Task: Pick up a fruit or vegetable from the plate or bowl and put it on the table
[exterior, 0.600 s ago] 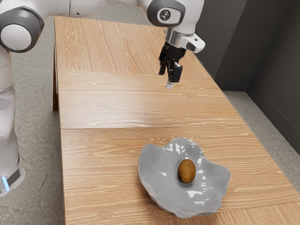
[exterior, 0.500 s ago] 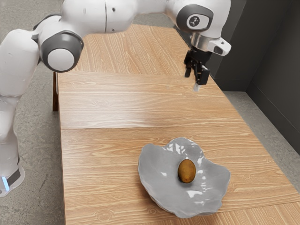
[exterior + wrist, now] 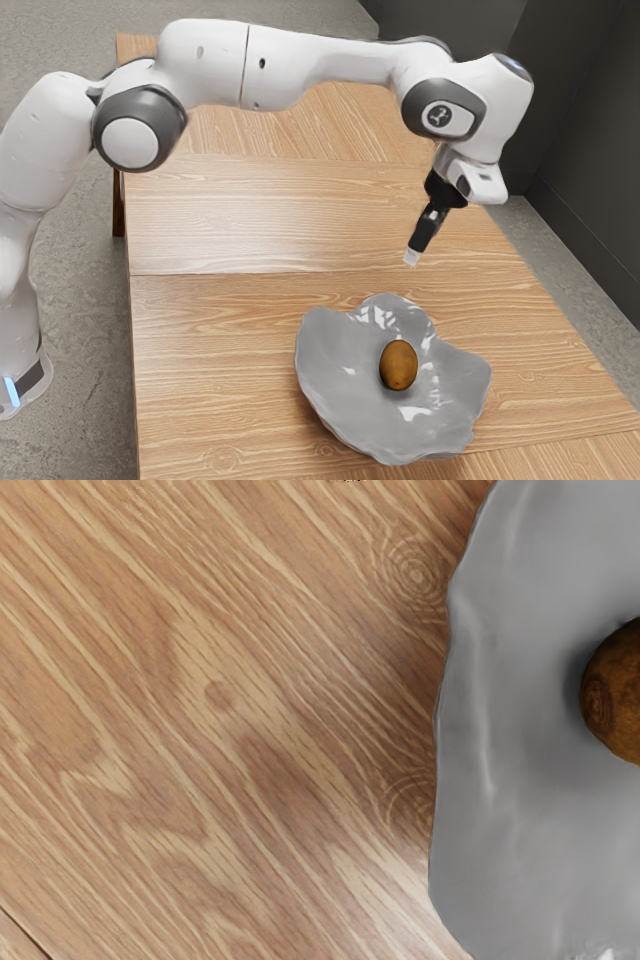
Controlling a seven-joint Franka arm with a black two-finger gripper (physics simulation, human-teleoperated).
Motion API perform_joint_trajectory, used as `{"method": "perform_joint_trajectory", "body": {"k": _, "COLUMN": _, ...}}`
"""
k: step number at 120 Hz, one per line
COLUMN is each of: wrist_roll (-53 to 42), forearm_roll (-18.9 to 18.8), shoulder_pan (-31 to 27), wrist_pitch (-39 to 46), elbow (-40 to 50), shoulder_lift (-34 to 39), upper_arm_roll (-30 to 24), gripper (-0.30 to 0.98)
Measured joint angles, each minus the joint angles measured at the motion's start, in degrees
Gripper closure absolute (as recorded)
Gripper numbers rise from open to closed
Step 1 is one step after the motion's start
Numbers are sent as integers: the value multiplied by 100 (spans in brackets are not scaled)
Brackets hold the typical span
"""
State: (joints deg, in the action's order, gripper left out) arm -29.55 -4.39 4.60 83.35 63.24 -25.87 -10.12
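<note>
here's your claw (image 3: pixel 411 257), up over the table (image 3: pixel 220 350), its tip slanting down and toward the exterior view's left. wide or narrow, you can't get that from me: i cannot tell from this angle. it's clear of the bowl (image 3: pixel 333 390) and touching neither that nor the fruit (image 3: pixel 399 365).

and there's your fruit, brown and egg-shaped, sitting inside the bowl, near the middle. the bowl itself rests on the table, grey and glossy, its rim rising and dipping in waves, bright shine streaking the inside. you've got the claw just beyond the rim in the exterior view, on the side where the seam (image 3: pixel 200 273) crosses the wood.

look at your arm (image 3: pixel 300 75): in it comes from the exterior view's left, reaching across above the table, bending down at the wrist. there's a blue light (image 3: pixel 12 391) glowing low on its base, beside grey floor (image 3: pixel 80 300), and a dark wall (image 3: pixel 590 130) over at the exterior view's right.

now your wrist view: streaky wood with round knots, part of the bowl's rim, and part of the fruit, dark brown patches on its skin.
</note>
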Motion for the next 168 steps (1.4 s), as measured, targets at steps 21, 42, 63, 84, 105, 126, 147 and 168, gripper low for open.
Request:
{"method": "perform_joint_trajectory", "body": {"k": 21, "wrist_roll": -1362, "forearm_roll": -347, "shoulder_pan": 3, "wrist_pitch": 3, "elbow": 262, "shoulder_lift": 18, "upper_arm_roll": -416, "gripper": 0}}
{"method": "perform_joint_trajectory", "body": {"k": 42, "wrist_roll": -2352, "forearm_roll": -401, "shoulder_pan": 8, "wrist_pitch": 12, "elbow": 328, "shoulder_lift": 25, "upper_arm_roll": -708, "gripper": 0}}
{"method": "perform_joint_trajectory", "body": {"k": 63, "wrist_roll": -3049, "forearm_roll": -313, "shoulder_pan": 15, "wrist_pitch": 170, "elbow": 449, "shoulder_lift": 41, "upper_arm_roll": -957, "gripper": 0}}
{"method": "perform_joint_trajectory", "body": {"k": 84, "wrist_roll": -3525, "forearm_roll": -277, "shoulder_pan": 22, "wrist_pitch": 430, "elbow": 983, "shoulder_lift": 328, "upper_arm_roll": -1146, "gripper": 0}}
{"method": "perform_joint_trajectory", "body": {"k": 105, "wrist_roll": -3880, "forearm_roll": -258, "shoulder_pan": 15, "wrist_pitch": 741, "elbow": 1499, "shoulder_lift": 589, "upper_arm_roll": -1285, "gripper": 0}}
{"method": "perform_joint_trajectory", "body": {"k": 126, "wrist_roll": -4163, "forearm_roll": -204, "shoulder_pan": 9, "wrist_pitch": 954, "elbow": 1745, "shoulder_lift": 671, "upper_arm_roll": -1371, "gripper": 0}}
{"method": "perform_joint_trajectory", "body": {"k": 147, "wrist_roll": -4375, "forearm_roll": -98, "shoulder_pan": 5, "wrist_pitch": 1159, "elbow": 2013, "shoulder_lift": 742, "upper_arm_roll": -1369, "gripper": 0}}
{"method": "perform_joint_trajectory", "body": {"k": 168, "wrist_roll": -4522, "forearm_roll": -32, "shoulder_pan": 1, "wrist_pitch": 1347, "elbow": 2231, "shoulder_lift": 729, "upper_arm_roll": -1350, "gripper": 0}}
